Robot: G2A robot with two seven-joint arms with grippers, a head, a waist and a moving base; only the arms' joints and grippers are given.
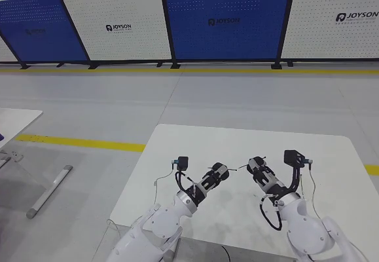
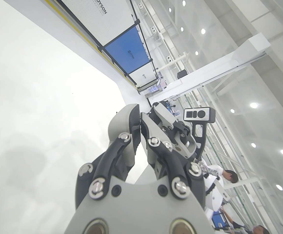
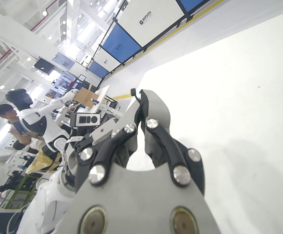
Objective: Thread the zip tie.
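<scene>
both arms hang over the white table [image 1: 176, 141], claws near each other. the right gripper [image 3: 139, 99] is clamped on the black zip tie [image 3: 133, 92], its head poking past the fingertips. the left gripper [image 2: 140, 116] is pressed together; whether it pinches anything, can't tell.

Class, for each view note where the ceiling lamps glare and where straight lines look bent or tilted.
Top view: even light on the white table, no bright spots; the yellow floor line runs straight. Left wrist view: ceiling lamps bloom white; the panel wall tilts steeply. Right wrist view: lamps glare too, the wall slants, the zip tie shows dark against white.
</scene>
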